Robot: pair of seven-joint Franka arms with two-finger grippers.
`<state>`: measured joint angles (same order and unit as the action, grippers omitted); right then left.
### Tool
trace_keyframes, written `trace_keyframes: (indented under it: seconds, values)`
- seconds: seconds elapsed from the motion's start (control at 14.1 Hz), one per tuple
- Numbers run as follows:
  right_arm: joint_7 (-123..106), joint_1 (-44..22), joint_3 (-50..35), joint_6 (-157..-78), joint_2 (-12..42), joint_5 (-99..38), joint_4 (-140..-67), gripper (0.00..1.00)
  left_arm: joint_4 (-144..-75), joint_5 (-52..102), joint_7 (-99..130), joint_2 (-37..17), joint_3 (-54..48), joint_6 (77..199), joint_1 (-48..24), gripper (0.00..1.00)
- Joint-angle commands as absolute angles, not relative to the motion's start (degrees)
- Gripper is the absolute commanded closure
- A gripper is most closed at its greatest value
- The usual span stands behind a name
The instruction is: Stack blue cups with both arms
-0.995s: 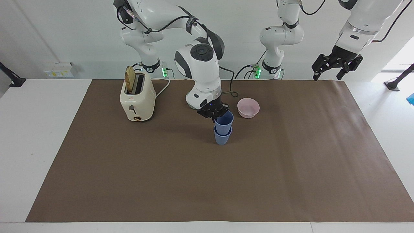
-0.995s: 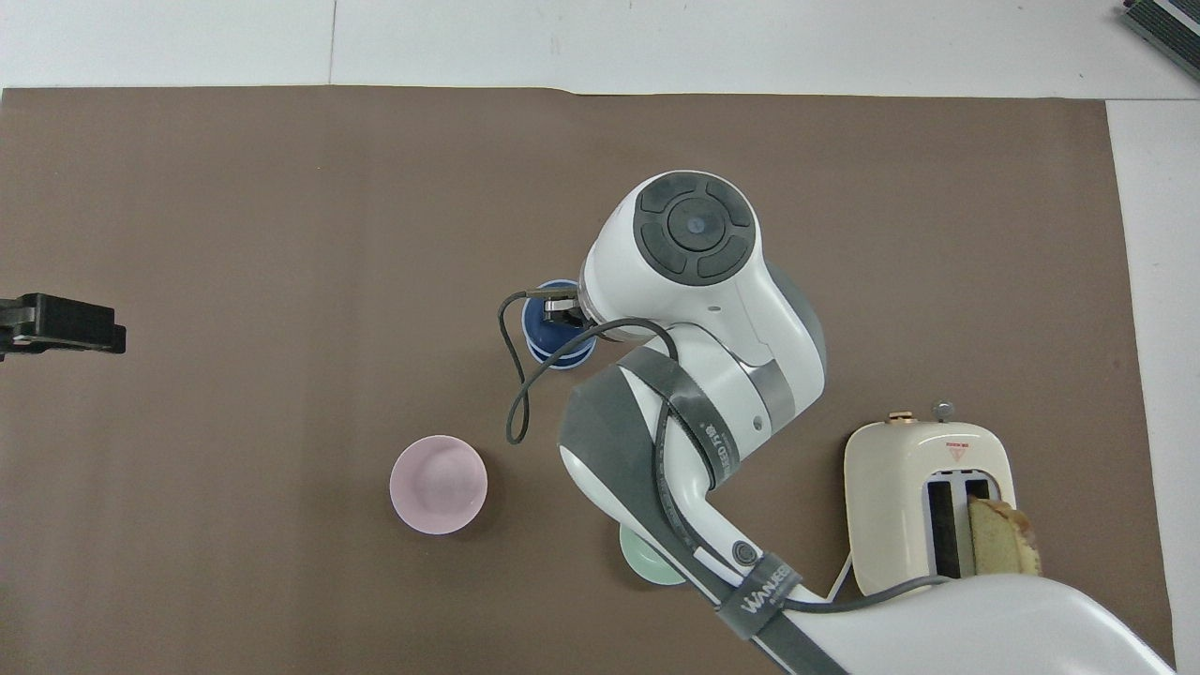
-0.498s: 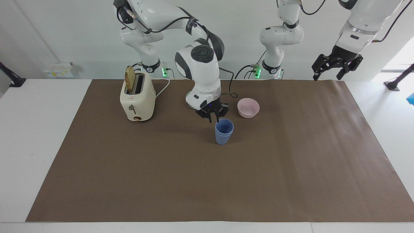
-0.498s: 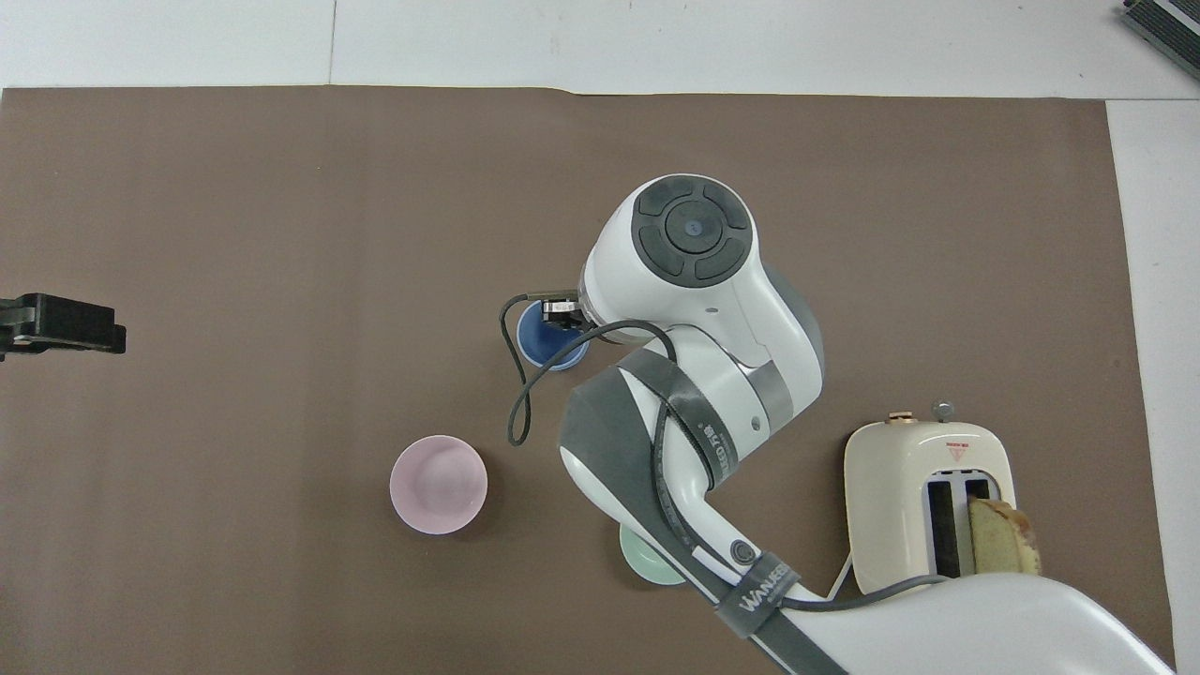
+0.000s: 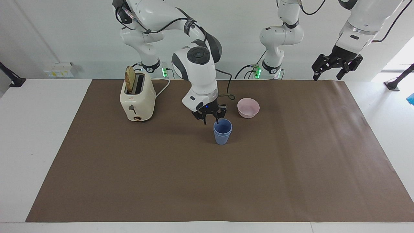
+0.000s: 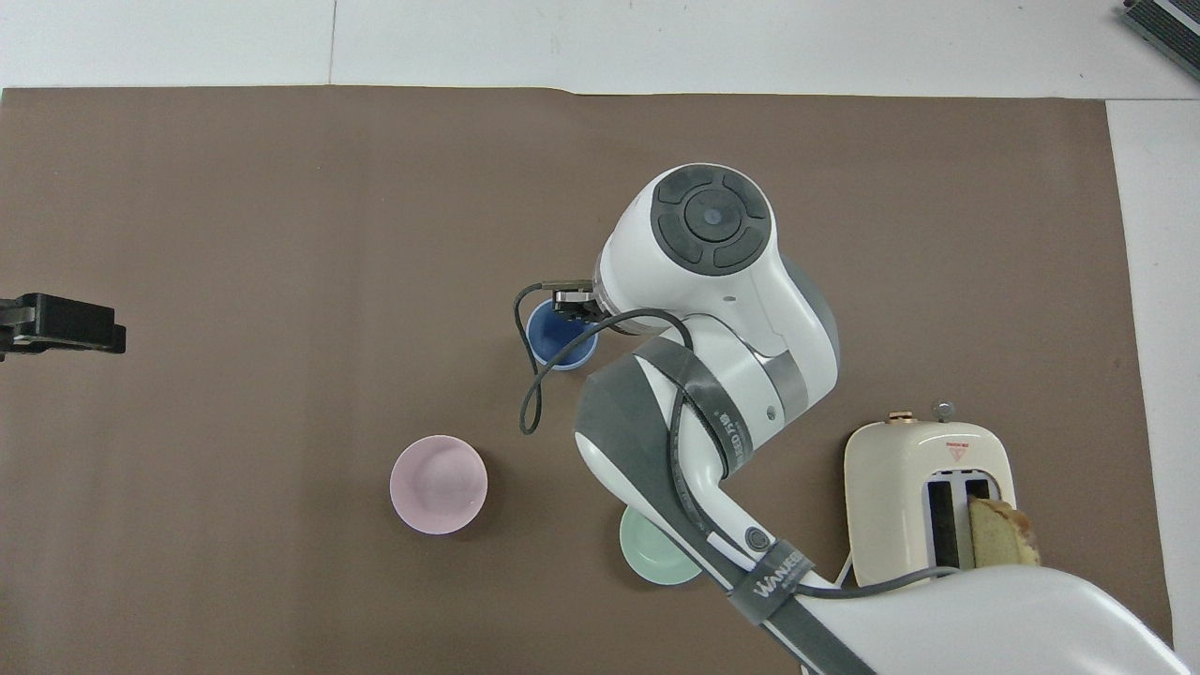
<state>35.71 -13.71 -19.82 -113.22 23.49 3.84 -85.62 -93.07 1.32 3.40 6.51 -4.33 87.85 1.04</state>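
The two blue cups stand nested, one inside the other, upright on the brown mat near the table's middle; they also show in the overhead view. My right gripper is open just above the stack's rim, on the side toward the right arm's end, and one fingertip hangs at the rim. It holds nothing. In the overhead view the right arm's wrist covers most of that gripper. My left gripper is open and empty, and waits raised over the left arm's end of the table.
A pink bowl sits beside the cups, nearer to the robots. A pale green bowl lies under the right arm, nearer still. A cream toaster with a bread slice stands toward the right arm's end. A brown mat covers the table.
The right gripper let go of the upper cup, which dropped fully into the lower one. The gripper then shifted slightly toward the right arm's end. The left arm stayed still.
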Motion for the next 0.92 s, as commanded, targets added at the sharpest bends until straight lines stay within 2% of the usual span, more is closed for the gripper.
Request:
trace_keyframes:
  seconds: [0.0,0.36,0.85]
  values:
    - [33.3,-10.0,-20.7,-111.4,22.9,5.5,-85.6,0.0,-92.8,1.9,3.3,6.9,-3.9,87.0,0.6,0.0]
    - [30.0,-3.9,-20.3,-102.4,20.1,5.7,-84.2,0.0,-92.8,1.9,3.3,6.9,-3.9,87.0,0.6,0.0]
    - [19.2,6.2,-19.9,-96.6,14.7,6.1,-84.1,0.0,-92.8,1.9,3.3,6.9,-3.9,87.0,0.6,0.0]
